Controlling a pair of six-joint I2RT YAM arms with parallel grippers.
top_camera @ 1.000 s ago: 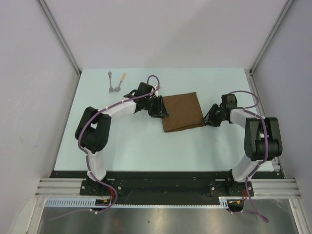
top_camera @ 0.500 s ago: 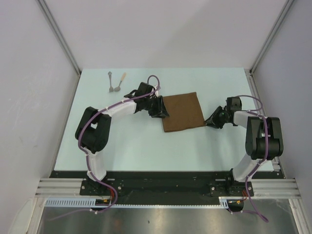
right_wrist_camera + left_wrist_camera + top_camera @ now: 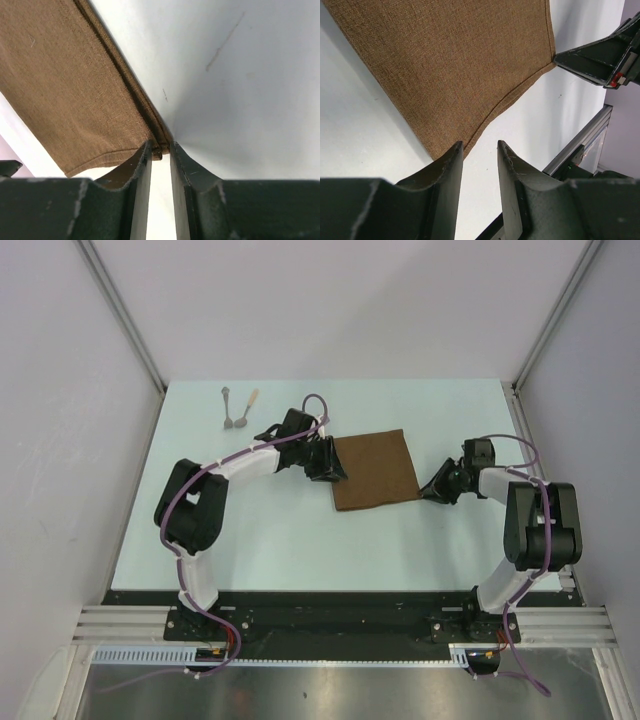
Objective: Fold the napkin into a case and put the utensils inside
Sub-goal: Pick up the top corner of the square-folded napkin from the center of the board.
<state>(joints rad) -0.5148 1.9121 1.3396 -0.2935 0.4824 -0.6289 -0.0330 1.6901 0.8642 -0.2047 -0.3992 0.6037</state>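
Observation:
The brown napkin (image 3: 373, 470) lies folded flat on the white table, a layered edge showing in the right wrist view (image 3: 65, 85). My left gripper (image 3: 335, 472) is at its left side. In the left wrist view this gripper (image 3: 480, 146) is open over bare table, with the napkin's (image 3: 455, 65) corner just off one fingertip. My right gripper (image 3: 424, 492) is at the near right corner. Its jaws (image 3: 160, 147) are slightly open at that layered corner. The utensils, one grey-handled (image 3: 229, 408) and one tan-handled (image 3: 247, 407), lie side by side at the far left.
Grey walls and slanted metal posts (image 3: 120, 315) close in the table on three sides. The table's right edge rail (image 3: 520, 425) runs just beyond the right arm. The right gripper's dark body (image 3: 600, 55) shows across the napkin in the left wrist view.
The right gripper's jaws have narrowed onto the napkin's near right corner and the right wrist has shifted slightly right. The left arm and the napkin have stayed put.

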